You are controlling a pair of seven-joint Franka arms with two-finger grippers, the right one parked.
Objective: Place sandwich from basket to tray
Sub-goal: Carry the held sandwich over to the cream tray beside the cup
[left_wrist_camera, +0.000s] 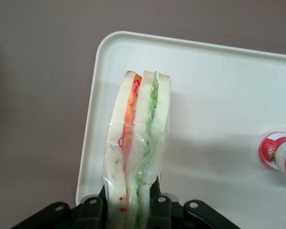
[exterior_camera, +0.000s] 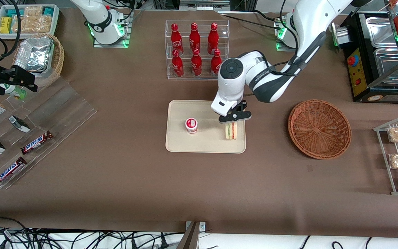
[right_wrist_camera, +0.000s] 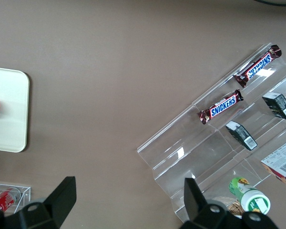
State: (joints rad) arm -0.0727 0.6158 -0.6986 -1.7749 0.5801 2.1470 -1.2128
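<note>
The sandwich wears glossy clear wrap, held between the gripper's black fingers. The tray looks smooth matt plastic; the basket is rough woven wicker.

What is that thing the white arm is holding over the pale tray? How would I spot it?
Find the cream tray in front of the red bottles. At its edge nearest the brown wicker basket, the gripper pinches the sandwich, a wrapped striped wedge, unlike the round strawberry cup beside it.

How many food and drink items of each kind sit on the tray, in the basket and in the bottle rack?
Sandwich, on the tray, held by the tool: 1
Yogurt cup, on the tray: 1
Red bottles, in the rack: 6
Basket: 0
Total: 8
</note>
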